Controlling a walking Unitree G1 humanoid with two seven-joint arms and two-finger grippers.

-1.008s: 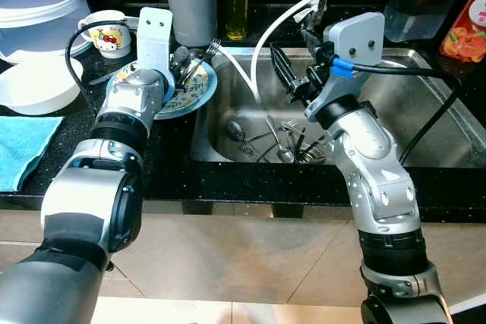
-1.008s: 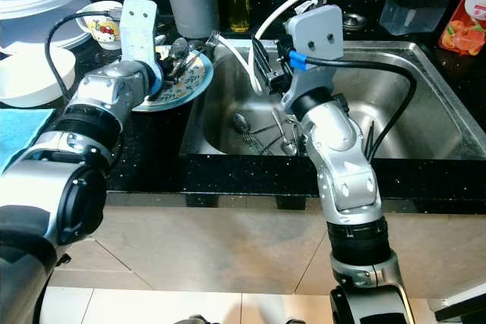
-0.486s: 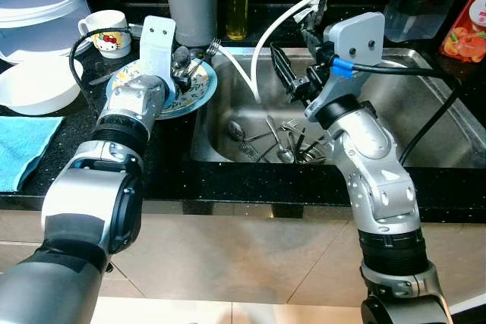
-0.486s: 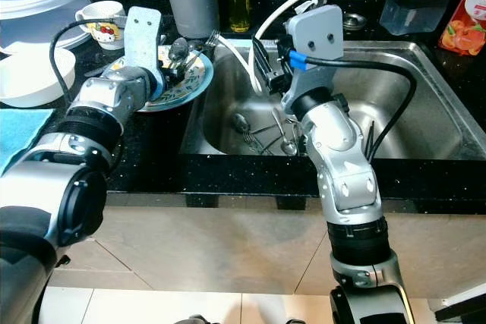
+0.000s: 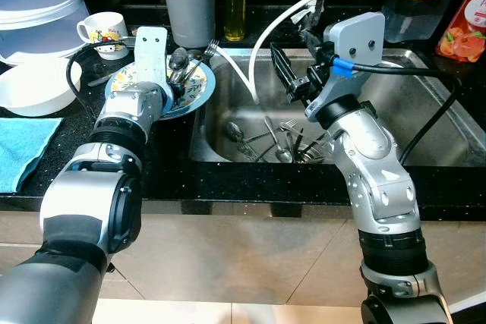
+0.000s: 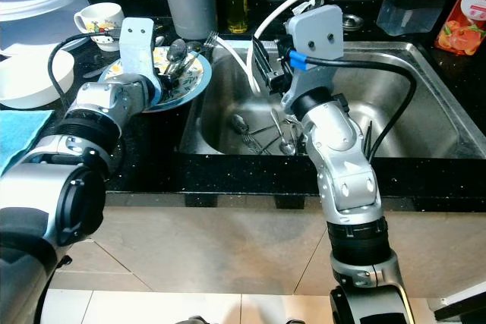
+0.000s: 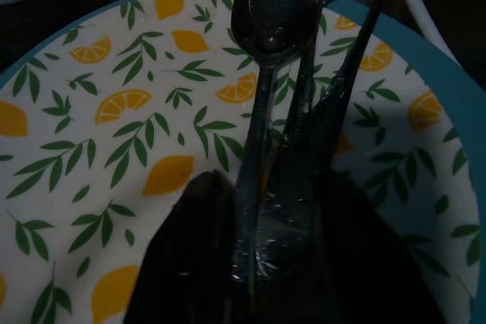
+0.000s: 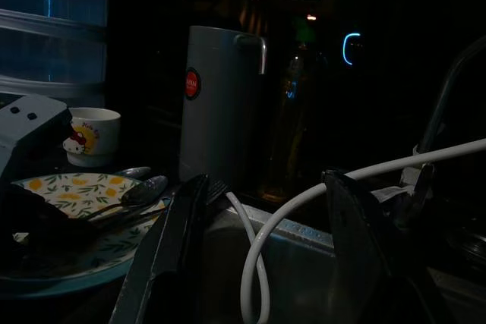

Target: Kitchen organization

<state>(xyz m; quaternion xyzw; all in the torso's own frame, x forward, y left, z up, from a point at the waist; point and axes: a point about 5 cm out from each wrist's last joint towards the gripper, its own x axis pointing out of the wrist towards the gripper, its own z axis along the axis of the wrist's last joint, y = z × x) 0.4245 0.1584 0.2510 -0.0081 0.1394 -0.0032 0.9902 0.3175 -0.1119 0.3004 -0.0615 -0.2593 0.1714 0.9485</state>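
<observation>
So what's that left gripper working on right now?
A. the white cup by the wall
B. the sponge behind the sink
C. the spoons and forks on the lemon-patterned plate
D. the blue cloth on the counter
C: the left gripper sits over the lemon-patterned plate, its black fingers on either side of the spoons and forks lying there.

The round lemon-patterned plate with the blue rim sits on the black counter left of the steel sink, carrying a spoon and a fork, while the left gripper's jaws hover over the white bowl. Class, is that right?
Not quite. The left gripper is at the round lemon-patterned plate itself, its jaws around the cutlery, as the left wrist view shows. The white bowl sits apart, further left. The rest stands.
</observation>
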